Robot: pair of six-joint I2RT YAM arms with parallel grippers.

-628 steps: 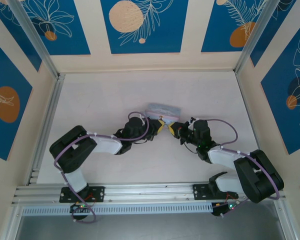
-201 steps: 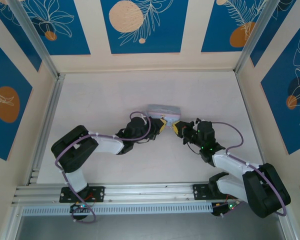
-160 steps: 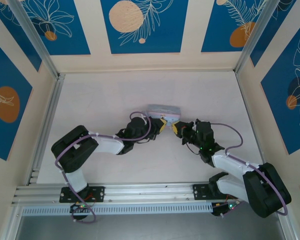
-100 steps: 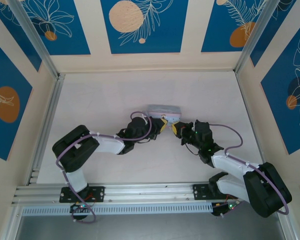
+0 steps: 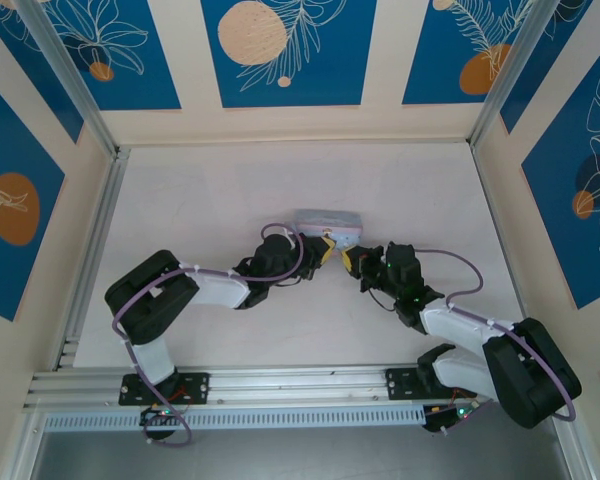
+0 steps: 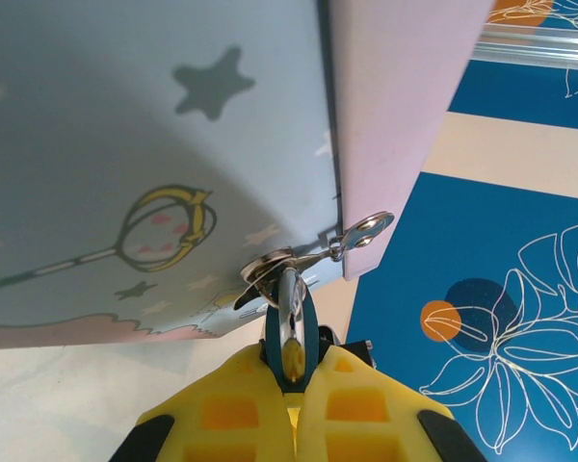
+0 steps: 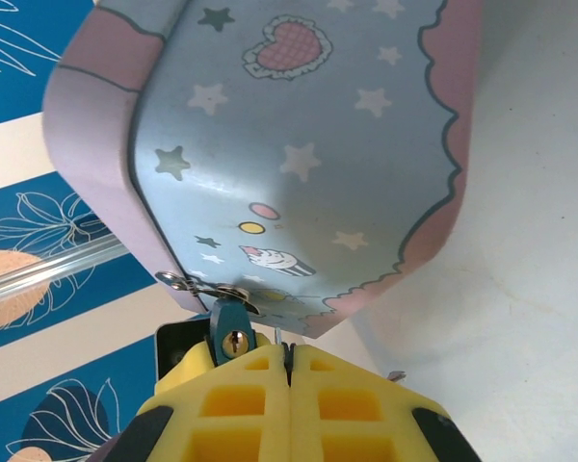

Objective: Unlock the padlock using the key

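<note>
At the near side of the tin (image 7: 308,144), the two grippers are set nose to nose. The left gripper (image 6: 291,361) is seen against the middle of that side, and the right gripper (image 7: 287,354) just off the tin's right end. The yellow fingers (image 6: 222,414) of the left gripper are closed on the padlock (image 6: 291,327). Its teal body is pinched between the tips, while its silver shackle is passed up through the metal hasp (image 6: 279,262) at the tin's edge.

From the right wrist, the padlock's brass keyhole is seen facing the camera, just below the tin's edge and just left of the right gripper's fingertips. Those fingers are pressed flat together, and a thin sliver of metal — the key (image 7: 277,336) — is held in the seam between them. Its tip stands out just beside the keyhole and apart from it.

The tin itself is laid on the white table (image 5: 210,190) just beyond both grippers. Its pale blue face is printed with stars, a heart and a small cupcake and is bordered in pink, and a wand is drawn on the side turned to the left wrist. Beyond the tin, the table is closed off by cream walls hung with blue panels (image 5: 280,50) — each marked with an orange disc and white leaves.
</note>
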